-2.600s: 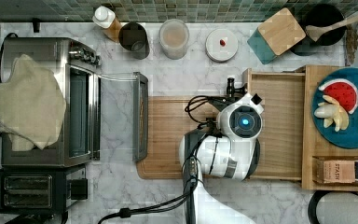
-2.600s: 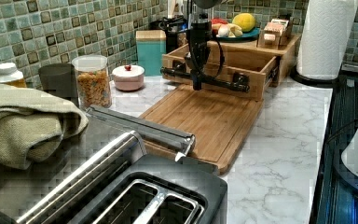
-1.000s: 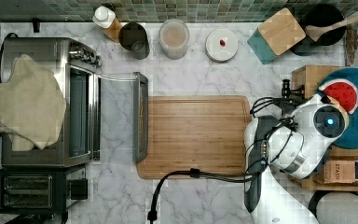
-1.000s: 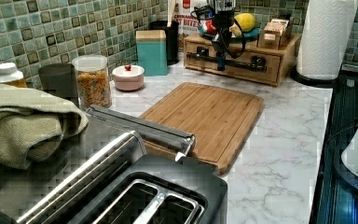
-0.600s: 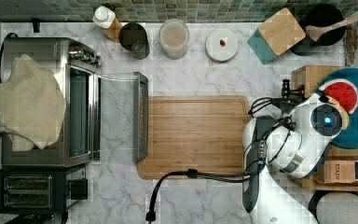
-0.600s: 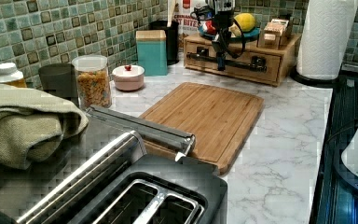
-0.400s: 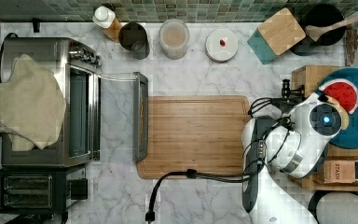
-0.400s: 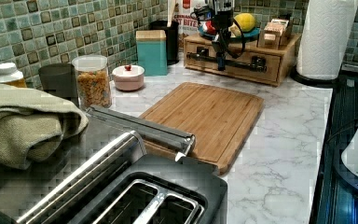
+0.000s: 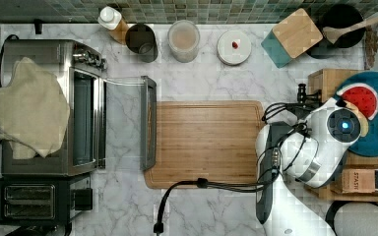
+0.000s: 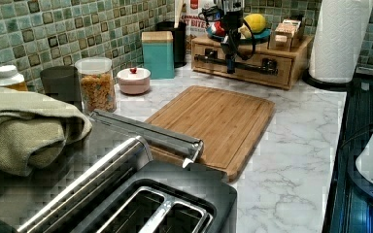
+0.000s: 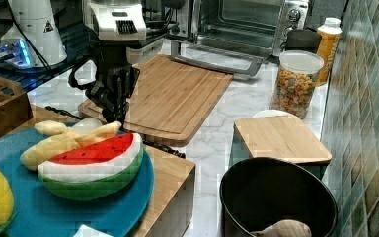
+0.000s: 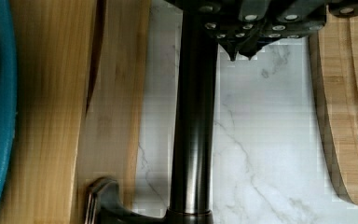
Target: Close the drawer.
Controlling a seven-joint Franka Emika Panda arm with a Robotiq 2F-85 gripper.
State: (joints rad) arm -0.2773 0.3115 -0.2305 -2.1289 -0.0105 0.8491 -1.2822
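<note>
Cutting board (image 10: pixel 213 121): centre of the left view, flat on the marble, well apart from the stand, so nothing blocks the drawer's path.
Gripper (image 10: pixel 230 60): upper middle of the left view, pointing down at the drawer's dark bar handle (image 12: pixel 193 135); it probably stands there to press the front home. Whether its fingers are apart or together, I cannot tell.
Drawer (image 10: pixel 245 65): upper right of centre in the left view; pale wood front looks flush with its stand, apparently closed.
Blue plate (image 9: pixel 374 142): right edge of the top view, on the stand top with toy fruit.
</note>
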